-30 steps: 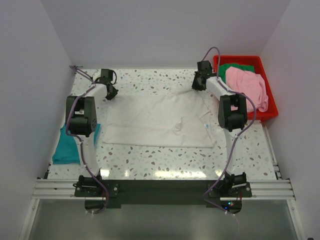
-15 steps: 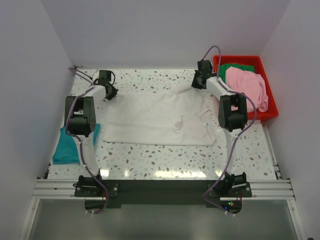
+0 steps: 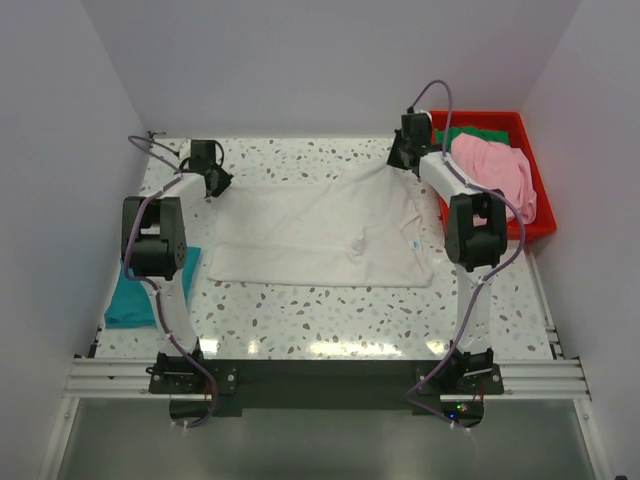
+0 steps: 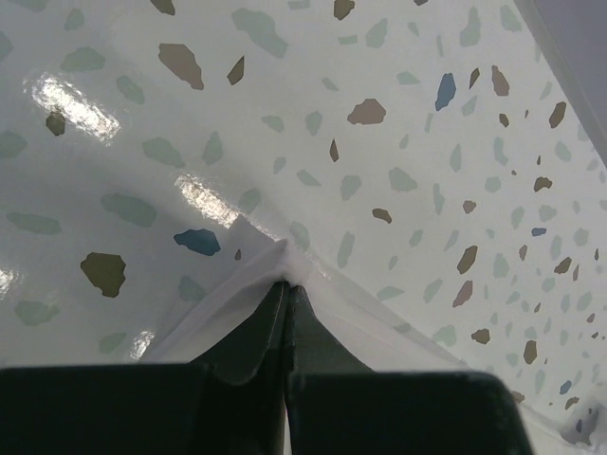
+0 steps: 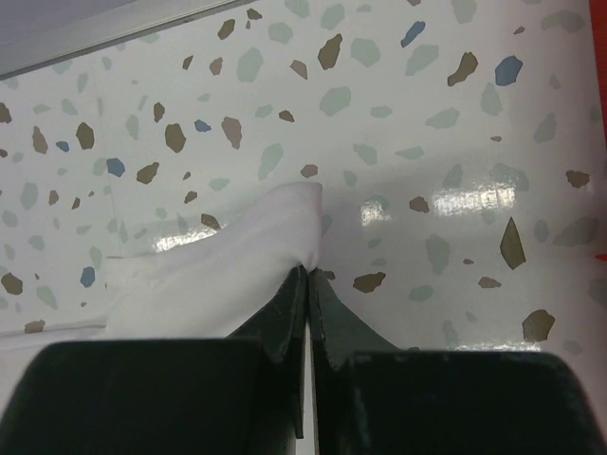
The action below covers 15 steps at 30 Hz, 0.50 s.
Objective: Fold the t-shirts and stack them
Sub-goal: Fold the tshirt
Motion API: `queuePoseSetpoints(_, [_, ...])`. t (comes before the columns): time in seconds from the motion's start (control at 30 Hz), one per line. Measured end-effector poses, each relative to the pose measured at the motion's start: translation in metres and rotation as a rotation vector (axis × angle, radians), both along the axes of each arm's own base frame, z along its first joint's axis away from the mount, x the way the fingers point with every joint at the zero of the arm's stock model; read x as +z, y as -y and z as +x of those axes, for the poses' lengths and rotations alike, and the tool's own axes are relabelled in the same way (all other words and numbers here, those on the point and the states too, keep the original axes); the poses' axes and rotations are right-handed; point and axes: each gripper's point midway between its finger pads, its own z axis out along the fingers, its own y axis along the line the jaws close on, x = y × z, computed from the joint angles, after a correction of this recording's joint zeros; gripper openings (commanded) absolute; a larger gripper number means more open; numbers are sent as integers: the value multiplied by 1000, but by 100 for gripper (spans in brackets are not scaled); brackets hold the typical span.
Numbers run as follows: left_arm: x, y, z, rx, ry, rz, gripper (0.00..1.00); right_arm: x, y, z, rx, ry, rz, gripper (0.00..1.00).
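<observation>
The off-white t-shirt (image 3: 320, 232) lies spread on the speckled table, with a small neck label near its right edge. My left gripper (image 3: 213, 188) is shut on its far left corner (image 4: 285, 258). My right gripper (image 3: 397, 162) is shut on its far right corner (image 5: 289, 223). Both corners are held at the table's far side. A folded teal t-shirt (image 3: 128, 293) lies at the left edge. A pink t-shirt (image 3: 493, 172) and a green t-shirt (image 3: 462, 134) lie in the red bin.
The red plastic bin (image 3: 541, 210) stands at the back right, close to my right arm. White walls close in the back and both sides. The arm bases sit on a rail at the near edge.
Both grippers have risen with the shirt's corners. The far edge of the off-white t-shirt is pulled back and the cloth lies flatter.
</observation>
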Motion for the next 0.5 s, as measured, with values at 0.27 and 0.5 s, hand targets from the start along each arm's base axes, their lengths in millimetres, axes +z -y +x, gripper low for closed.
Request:
queuePoseSetpoints(0.27, [9, 5, 0, -24, 29, -17, 24, 14, 1, -2, 8, 29, -4, 22])
queuePoseSetpoints(0.5, [11, 5, 3, -27, 45, -21, 39, 12, 1, -3, 19, 26, -16, 42])
